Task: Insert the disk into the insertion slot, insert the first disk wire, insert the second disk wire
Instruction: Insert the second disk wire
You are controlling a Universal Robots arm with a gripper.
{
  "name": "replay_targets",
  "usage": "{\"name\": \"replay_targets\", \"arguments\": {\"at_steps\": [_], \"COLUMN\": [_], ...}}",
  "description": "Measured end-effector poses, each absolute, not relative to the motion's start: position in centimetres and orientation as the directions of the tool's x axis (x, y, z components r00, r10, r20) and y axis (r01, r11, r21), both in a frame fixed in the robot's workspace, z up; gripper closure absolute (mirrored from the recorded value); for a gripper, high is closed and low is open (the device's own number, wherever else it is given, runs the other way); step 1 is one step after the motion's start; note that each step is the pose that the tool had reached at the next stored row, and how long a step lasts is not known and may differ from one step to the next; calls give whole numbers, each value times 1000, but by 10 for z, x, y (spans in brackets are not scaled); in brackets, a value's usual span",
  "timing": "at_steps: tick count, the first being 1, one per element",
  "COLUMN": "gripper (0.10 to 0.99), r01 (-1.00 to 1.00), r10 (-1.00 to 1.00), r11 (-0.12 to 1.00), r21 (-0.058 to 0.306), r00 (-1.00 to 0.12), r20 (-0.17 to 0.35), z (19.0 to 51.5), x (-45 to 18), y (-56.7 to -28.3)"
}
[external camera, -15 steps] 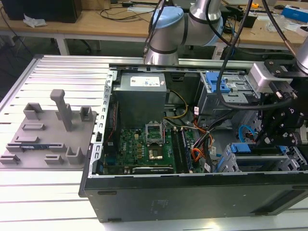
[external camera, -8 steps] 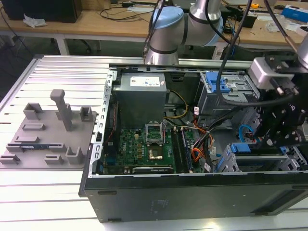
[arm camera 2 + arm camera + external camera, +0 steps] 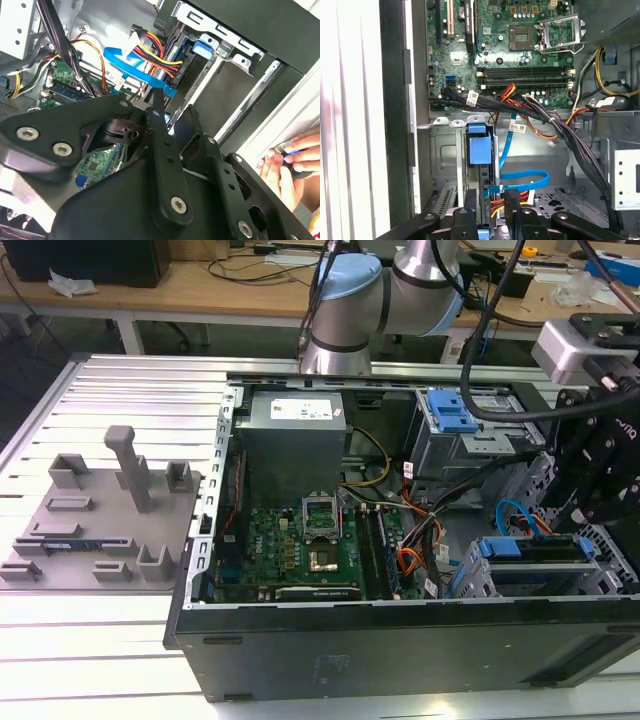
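The disk (image 3: 530,548), in its bright blue frame (image 3: 480,150), sits inside the grey insertion slot (image 3: 445,155) at the exterior view's right. The light-blue first disk wire (image 3: 522,176) loops from the motherboard, and its plug end (image 3: 168,91) lies at the disk's back. My gripper (image 3: 489,200) hangs over that end, open, with its fingertips (image 3: 157,97) on either side of the plug. A bundle of red, yellow and orange wires (image 3: 496,202) with the second disk wire reaches the same end of the disk. I cannot tell whether either plug is seated.
A thick black cable bundle (image 3: 560,130) crosses beside the slot. A larger grey bay with a blue latch (image 3: 450,412) stands behind. A person's hand (image 3: 290,162) rests outside the case wall. The motherboard (image 3: 300,540) and the power supply (image 3: 295,440) lie to the exterior view's left.
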State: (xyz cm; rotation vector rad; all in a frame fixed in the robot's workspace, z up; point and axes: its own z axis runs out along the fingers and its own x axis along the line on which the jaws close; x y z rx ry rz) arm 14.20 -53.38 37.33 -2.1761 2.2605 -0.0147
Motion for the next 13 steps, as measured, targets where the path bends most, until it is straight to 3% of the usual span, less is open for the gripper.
{"name": "replay_targets", "arguments": {"at_steps": [6,8,9,11,13], "gripper": [741,875,875,980,980], "r01": [-999,-999,-999,-999,-999], "r10": [-999,-999,-999,-999,-999], "r11": [38,38,38,38,38], "r21": [-9,-9,-9,-9,-9], "r00": [-38,-38,-38,-38,-38], "r20": [4,4,4,4,4], "z": [374,374,374,374,374], "x": [142,142,142,142,142], "y": [-534,-534,-534,-534,-534]}}
